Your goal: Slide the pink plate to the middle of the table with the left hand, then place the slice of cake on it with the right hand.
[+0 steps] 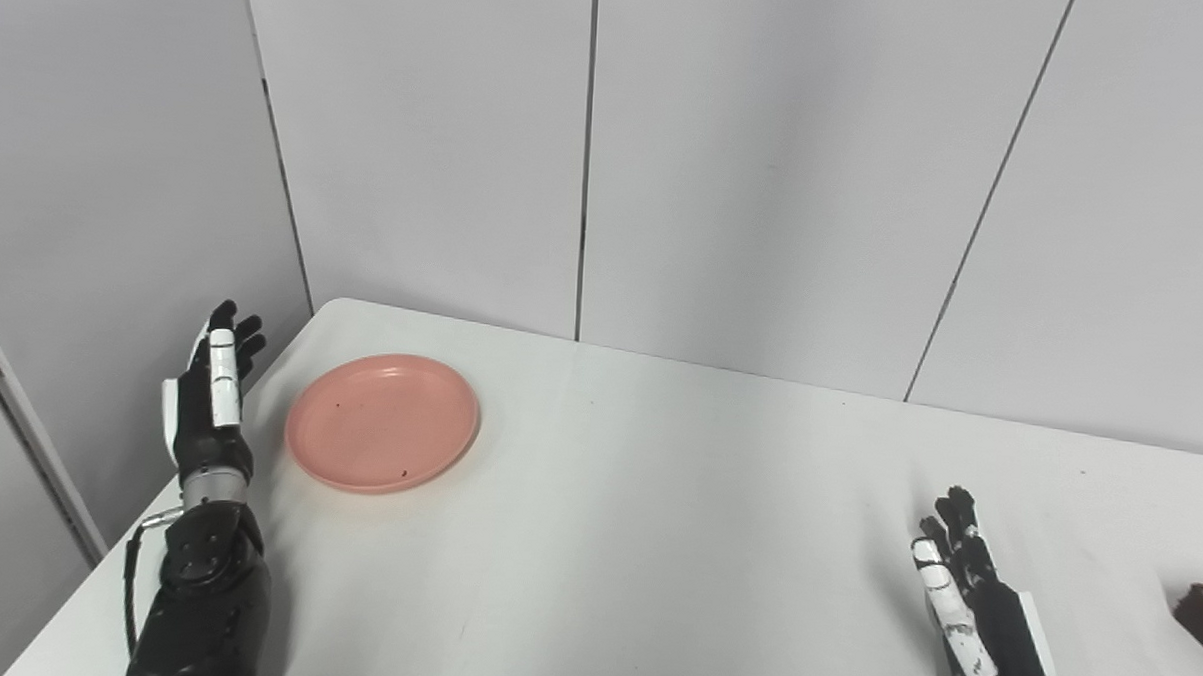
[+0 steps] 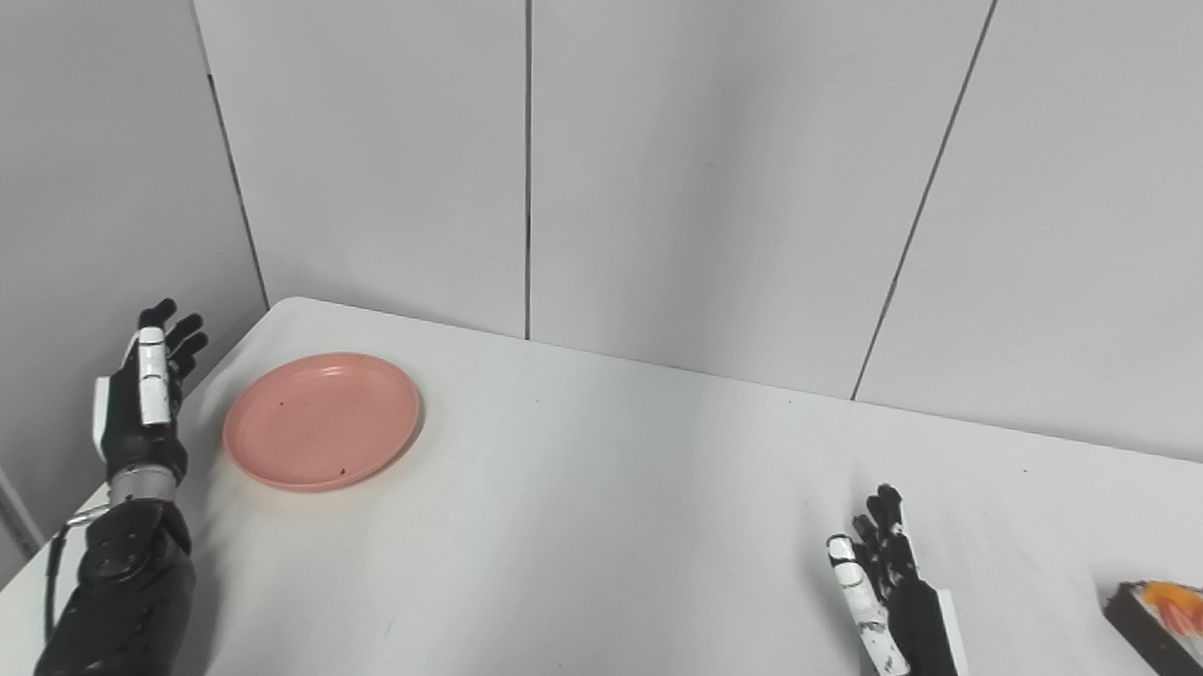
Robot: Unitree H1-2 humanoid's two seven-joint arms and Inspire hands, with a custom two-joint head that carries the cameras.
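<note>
1. Waiting at the table's near-left edge, the left hand (image 1: 211,404) stands upright with its fingers straight and slightly apart, holding nothing, palm side turned toward the plate.
2. The pink plate (image 1: 382,422) lies flat just to that hand's inner side, close but not touching, a strip of bare white table (image 1: 656,500) showing between them.
3. That's the relation that counts: the plate sits directly between the left hand and the table's middle, so I'd judge a sideways push inward from the plate's outer rim would carry it the right way.
4. The plate is round, so no long axis to worry about; any point on the rim nearest the hand looks fair.
5. Over on the other side, the right hand (image 2: 897,609) hovers low over the table, fingers extended and a little spread, empty.
6. The slice of cake (image 2: 1167,623), dark-sided with orange and red topping, sits to that hand's outer side, near but clearly apart, close to the picture's edge.
7. The left hand is by far the nearer to the plate; the right is the nearer to the cake.
8. Plate not yet in the middle, cake untouched: the slide comes first, by my reading.
</note>
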